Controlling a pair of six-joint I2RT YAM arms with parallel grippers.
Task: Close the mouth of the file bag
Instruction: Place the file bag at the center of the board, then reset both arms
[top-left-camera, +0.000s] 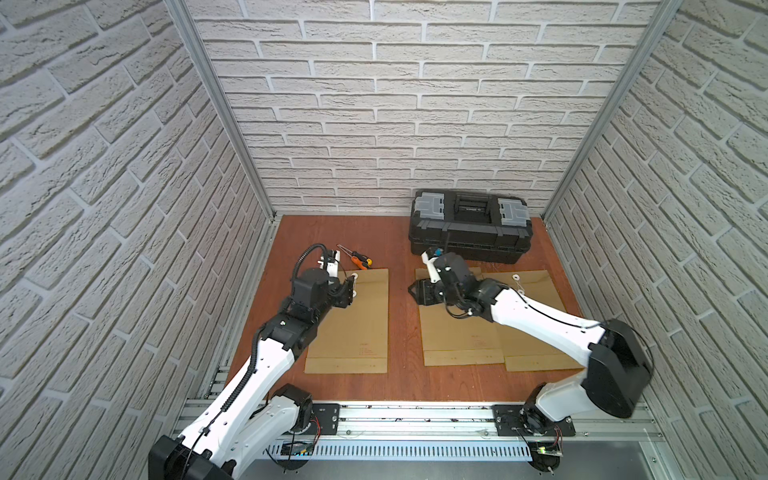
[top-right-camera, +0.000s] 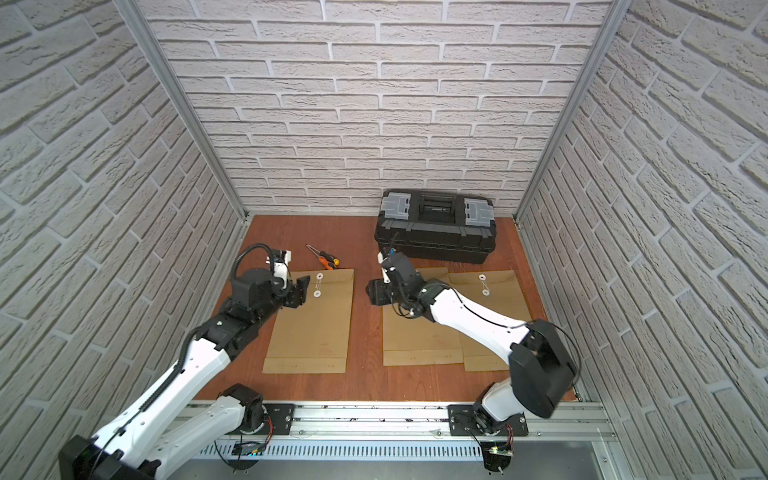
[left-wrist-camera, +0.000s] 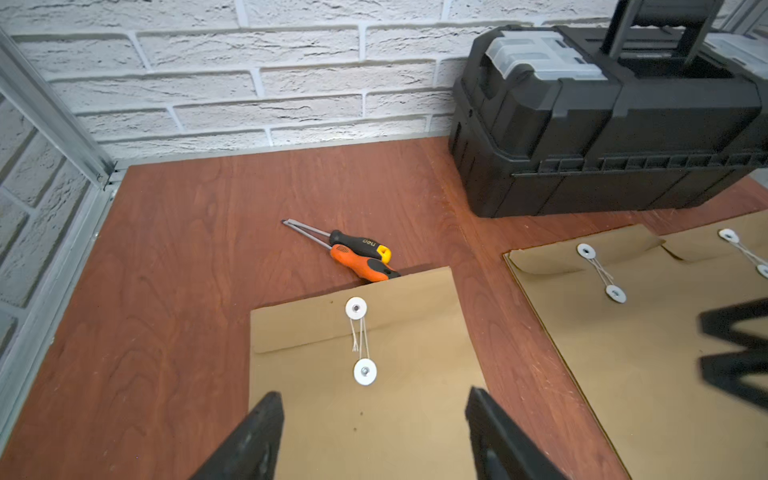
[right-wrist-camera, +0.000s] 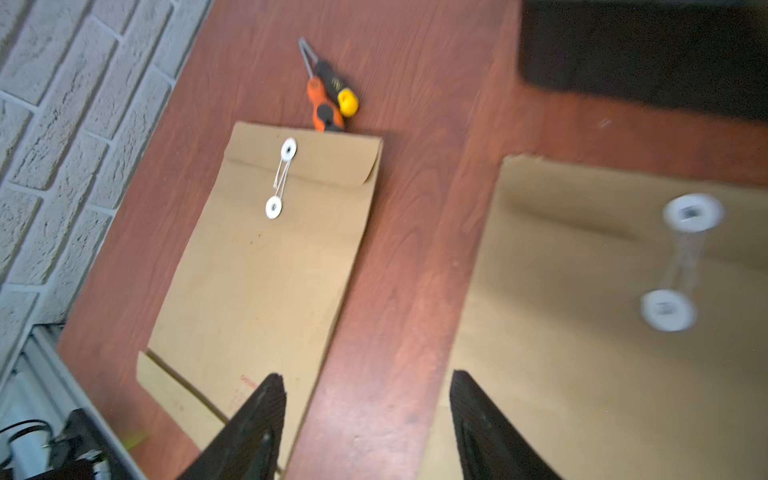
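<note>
Three file bags (top-left-camera: 353, 324), two screwdrivers (top-left-camera: 357, 261)

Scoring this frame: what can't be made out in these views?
- Middle brown paper file bag: its string-and-button closure is hidden by the right arm in both top views. In the right wrist view it is blurred.
- Left brown paper file bag: red print too small to read in both top views.
- Orange-handled screwdriver: handle end hidden behind that bag's edge, left wrist view.
</note>
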